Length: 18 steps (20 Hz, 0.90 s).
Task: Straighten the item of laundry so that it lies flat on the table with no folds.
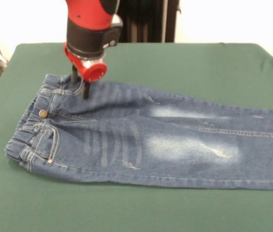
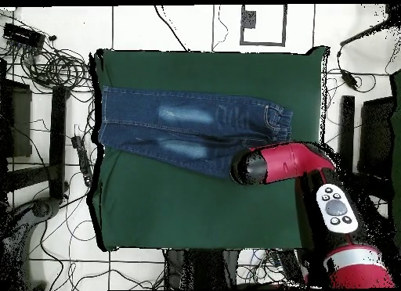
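Note:
The blue denim jeans (image 1: 141, 140) lie stretched across the green table (image 1: 185, 63). The elastic waistband is at the left and the legs run out of the picture at the right. They look mostly flat, with light creases at the hips. My gripper (image 1: 80, 87) points down at the jeans' far edge just behind the waistband. Its two dark fingers (image 1: 85, 91) stand apart, tips on the denim. In the overhead view the jeans (image 2: 188, 123) lie in the table's (image 2: 196, 210) upper half, and the red wrist (image 2: 252, 167) hides the gripper.
The black pedestal (image 1: 146, 19) stands behind the table's far edge. Cables (image 2: 47, 61) and dark stands lie on the floor to the left of the table in the overhead view. The red arm (image 2: 345, 256) comes in from the lower right there.

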Available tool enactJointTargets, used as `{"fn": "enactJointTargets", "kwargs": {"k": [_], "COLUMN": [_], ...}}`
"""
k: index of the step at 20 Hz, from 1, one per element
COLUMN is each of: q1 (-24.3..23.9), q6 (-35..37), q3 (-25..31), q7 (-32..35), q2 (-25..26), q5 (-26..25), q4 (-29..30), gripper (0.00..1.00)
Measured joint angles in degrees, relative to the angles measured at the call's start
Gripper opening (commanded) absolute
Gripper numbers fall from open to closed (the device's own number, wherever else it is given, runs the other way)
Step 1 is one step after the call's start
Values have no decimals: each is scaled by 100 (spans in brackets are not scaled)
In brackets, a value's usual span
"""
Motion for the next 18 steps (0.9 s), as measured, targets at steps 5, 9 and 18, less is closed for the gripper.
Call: {"fn": "enactJointTargets", "kwargs": {"k": [5, 9, 18], "q1": [-38, -68, -83], "q6": [916, 1662, 1739], "q3": [-4, -46, -42], "q7": [-12, -177, -469], "q2": [-482, -877, -763], "q5": [94, 76, -97], "q4": [320, 397, 256], "gripper": [100, 100, 100]}}
